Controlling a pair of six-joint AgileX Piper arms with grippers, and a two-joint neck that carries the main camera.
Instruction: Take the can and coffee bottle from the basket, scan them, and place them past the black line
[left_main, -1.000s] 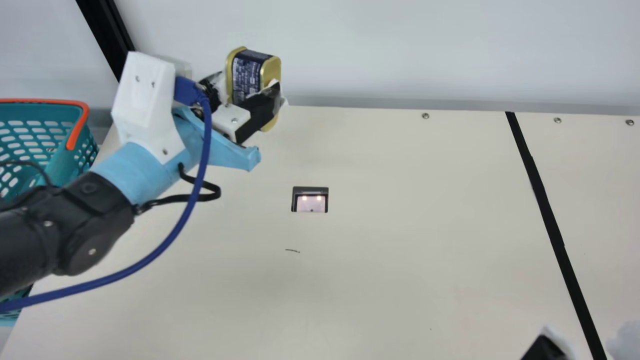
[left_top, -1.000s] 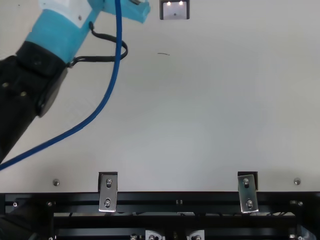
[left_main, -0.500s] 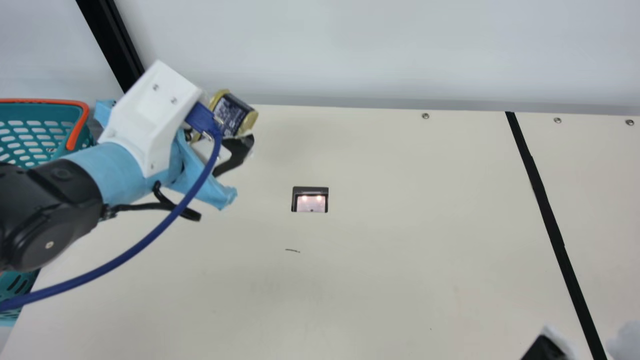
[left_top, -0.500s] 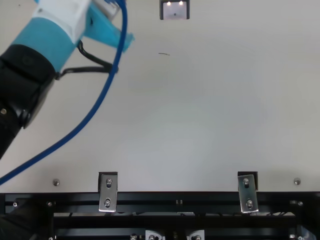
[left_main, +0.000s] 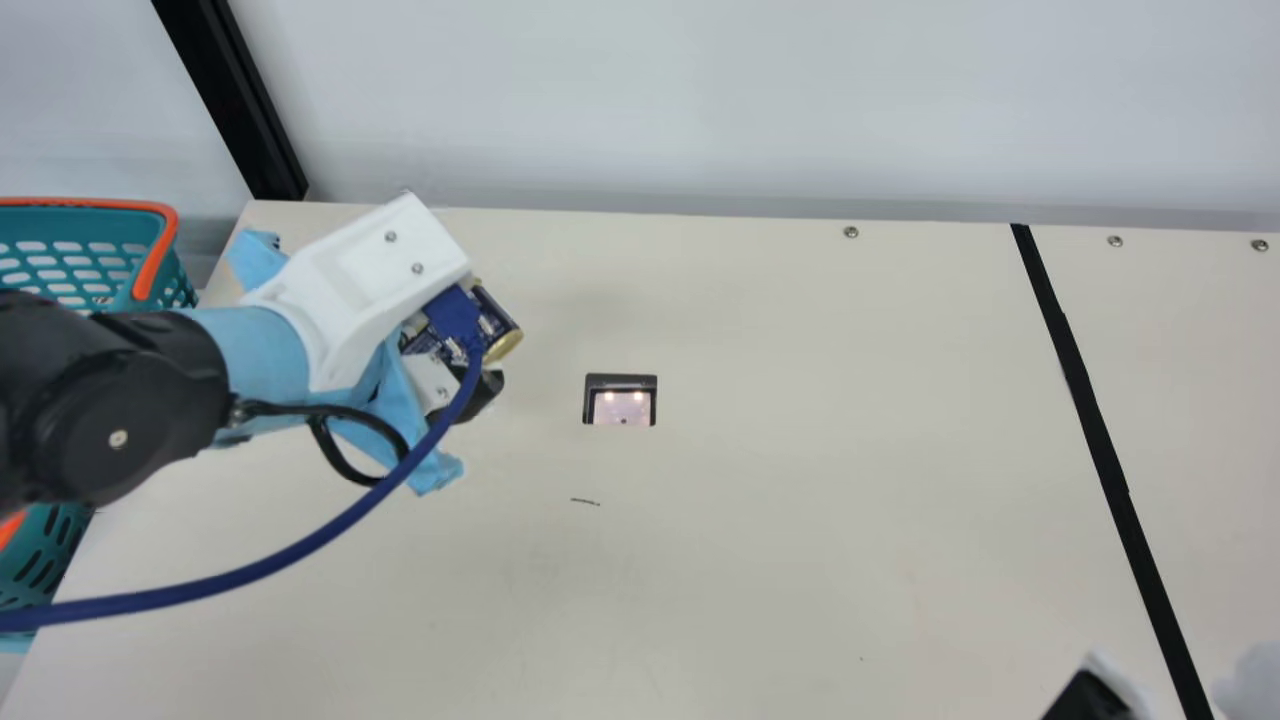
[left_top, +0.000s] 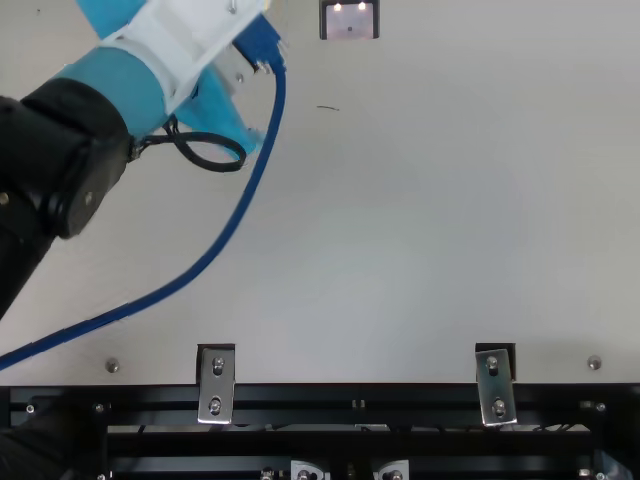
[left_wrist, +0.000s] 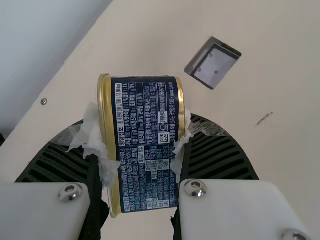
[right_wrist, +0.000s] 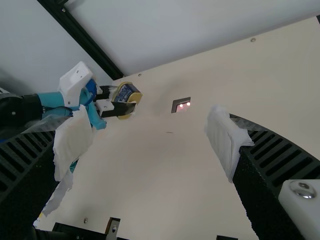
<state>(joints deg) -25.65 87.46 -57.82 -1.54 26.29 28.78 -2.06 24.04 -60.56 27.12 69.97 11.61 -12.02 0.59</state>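
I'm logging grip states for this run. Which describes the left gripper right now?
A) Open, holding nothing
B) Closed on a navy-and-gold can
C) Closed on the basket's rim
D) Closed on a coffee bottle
B: the left gripper has its ribbed fingers pressed to both sides of the navy-and-gold can.

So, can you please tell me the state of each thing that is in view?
Can: gripped, not past the black line.
Left end effector: shut on the can.
Right end effector: open, empty.
Scanner: lit.
Basket: upright, beside the table.
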